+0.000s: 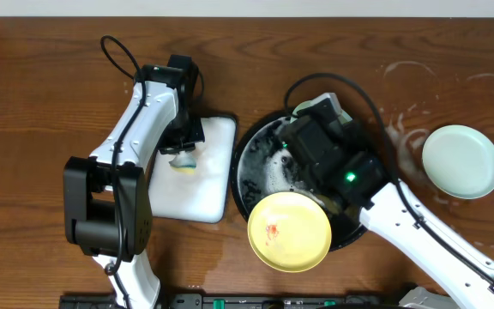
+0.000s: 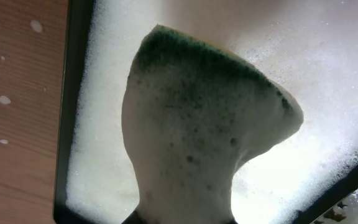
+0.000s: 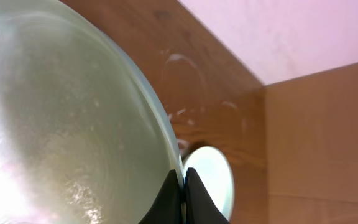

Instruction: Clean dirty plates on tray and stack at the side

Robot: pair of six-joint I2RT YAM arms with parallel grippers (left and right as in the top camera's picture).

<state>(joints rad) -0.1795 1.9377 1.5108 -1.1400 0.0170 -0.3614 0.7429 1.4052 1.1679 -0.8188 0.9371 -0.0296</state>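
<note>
Overhead: the left gripper [image 1: 181,148] hangs over the white dish [image 1: 208,193], left of the middle of the tabletop [image 1: 41,103]. It is clamped tight on a foamy sponge [image 1: 184,163]. Just beside the dish, at the tabletop's middle, sits the black tray [image 1: 245,172], streaked with suds. The right arm [image 1: 418,227] reaches high over the tray from the near right corner. A yellow plate [image 1: 288,232] with a red stain lies across the tray's near rim. A lone mint plate [image 1: 461,161] rests near the right edge, among wet smears.

Left wrist: the sponge, its green face coated in lather, fills the view above the foam-covered dish; the fingers are almost hidden under it.

Right wrist: the right gripper [image 3: 183,190] is fully closed, pinching the rim of a second mint plate [image 3: 61,124]. The lone mint plate shows beyond it on the tabletop.
</note>
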